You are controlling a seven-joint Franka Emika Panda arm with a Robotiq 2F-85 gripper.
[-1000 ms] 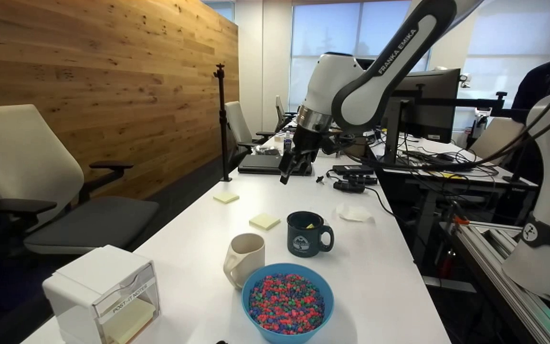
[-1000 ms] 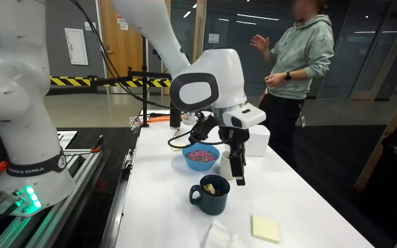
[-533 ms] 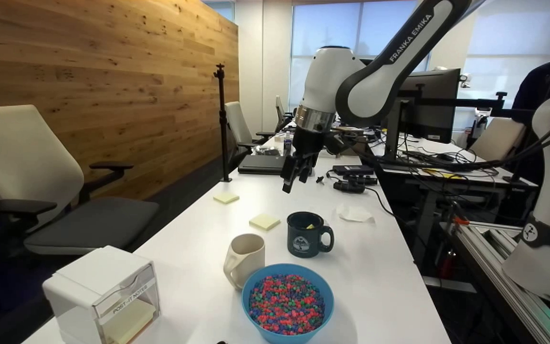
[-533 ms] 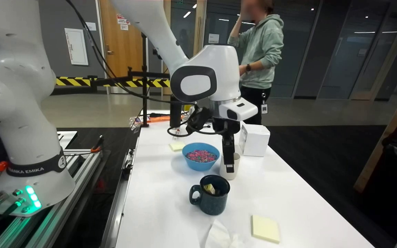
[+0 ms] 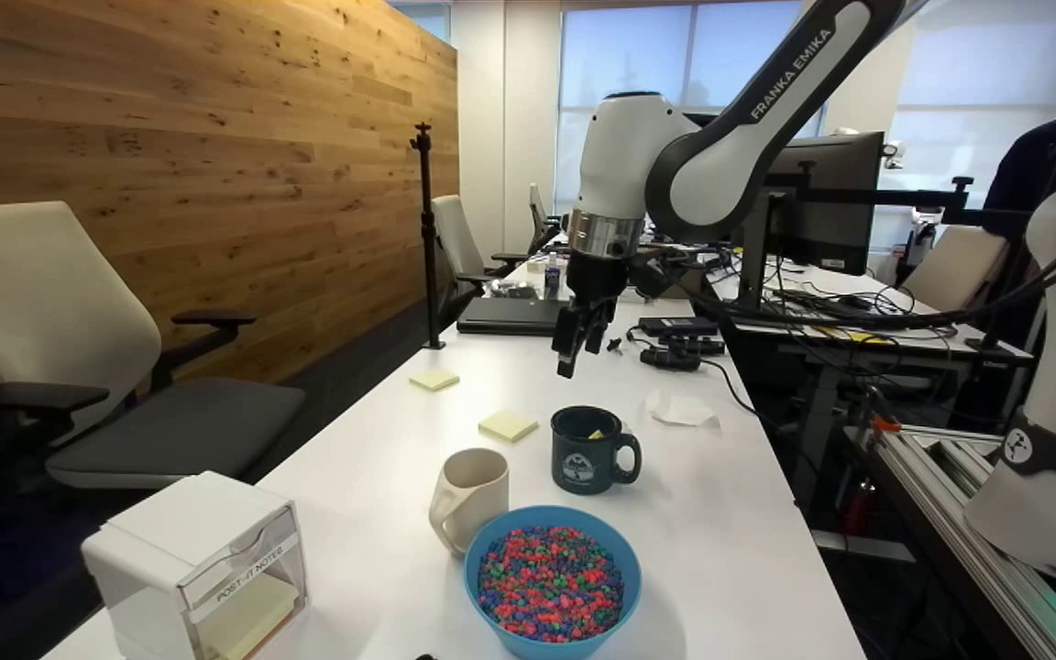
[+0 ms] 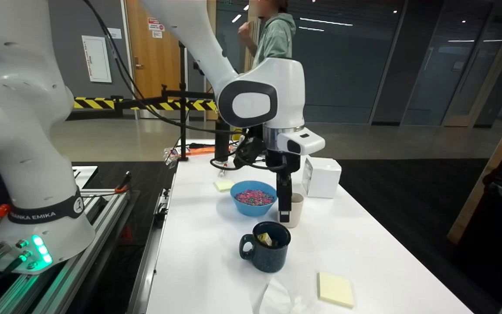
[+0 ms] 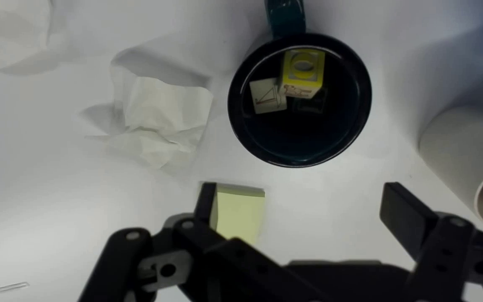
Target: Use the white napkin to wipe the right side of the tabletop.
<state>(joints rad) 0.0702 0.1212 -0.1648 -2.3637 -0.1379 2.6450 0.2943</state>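
Napkin (image 7: pixel 164 111), white and crumpled, lies on the tabletop (image 5: pixel 720 550) near the dark mug (image 5: pixel 588 463); in an exterior view you see it right of the mug, on its far side. Your gripper (image 5: pixel 580 357) hangs above the tabletop, its fingers (image 7: pixel 407 218) spread wide apart. In the wrist view you have another white paper (image 7: pixel 6 35) farther left, a yellow sticky pad (image 7: pixel 241 214) partly hidden by one finger, and small blocks (image 7: pixel 304 77) inside the mug. Nearer than the mug in an exterior view, a cream cup (image 5: pixel 473 500) stands just beside a blue bowl (image 5: pixel 554 515) of coloured beads (image 5: pixel 551 587).
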